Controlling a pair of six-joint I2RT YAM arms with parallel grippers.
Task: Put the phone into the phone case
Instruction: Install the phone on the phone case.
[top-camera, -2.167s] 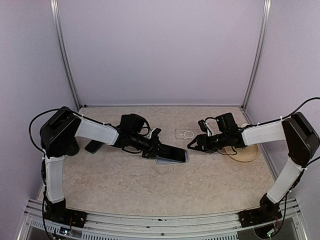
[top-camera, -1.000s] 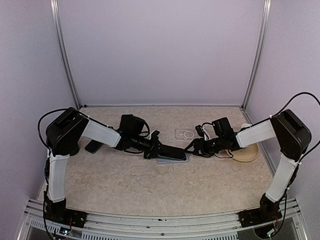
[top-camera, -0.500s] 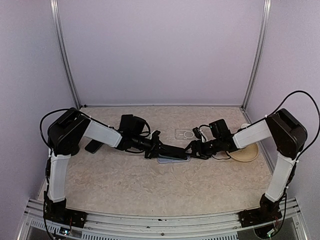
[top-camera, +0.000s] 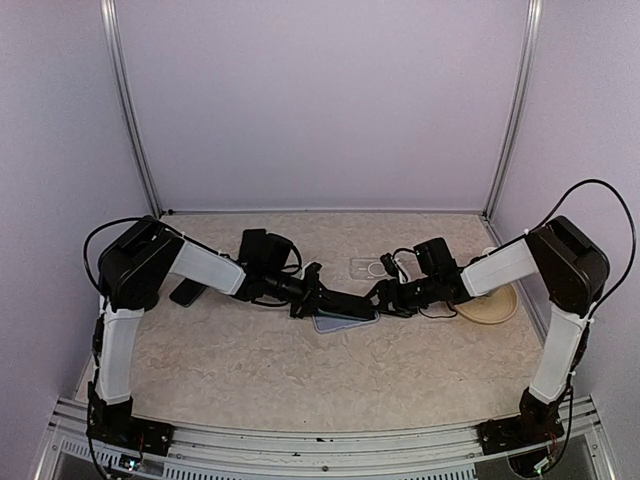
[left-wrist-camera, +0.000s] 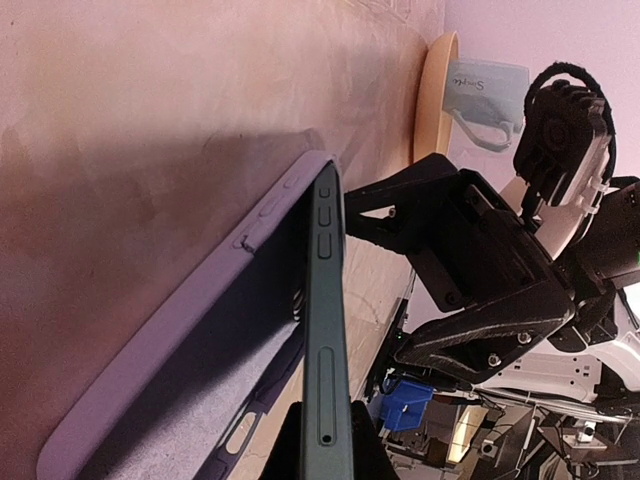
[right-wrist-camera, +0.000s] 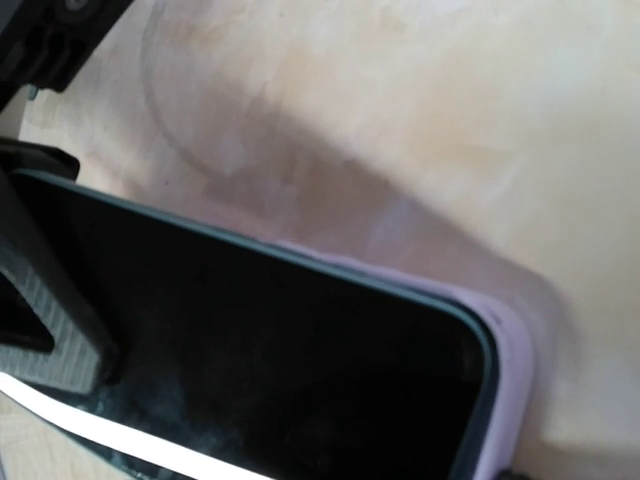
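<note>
The dark phone (top-camera: 345, 303) is tilted over the lavender phone case (top-camera: 348, 321), which lies flat on the table. My left gripper (top-camera: 318, 297) is shut on the phone's near end. In the left wrist view the phone (left-wrist-camera: 326, 330) is edge-on, its far end low in the case (left-wrist-camera: 190, 350). My right gripper (top-camera: 384, 297) is at the phone's far end, and its fingers (left-wrist-camera: 400, 205) stand apart there. The right wrist view shows the phone's black screen (right-wrist-camera: 250, 350) and the case's corner (right-wrist-camera: 512, 385), but not its own fingers.
A round wooden plate (top-camera: 490, 305) lies under the right arm and shows in the left wrist view (left-wrist-camera: 436, 90). A clear case (top-camera: 372, 268) lies behind the phone. A dark flat object (top-camera: 185, 293) lies at the left.
My right gripper has moved a little left at the phone's far end. My left gripper has lowered the phone a little toward the case.
</note>
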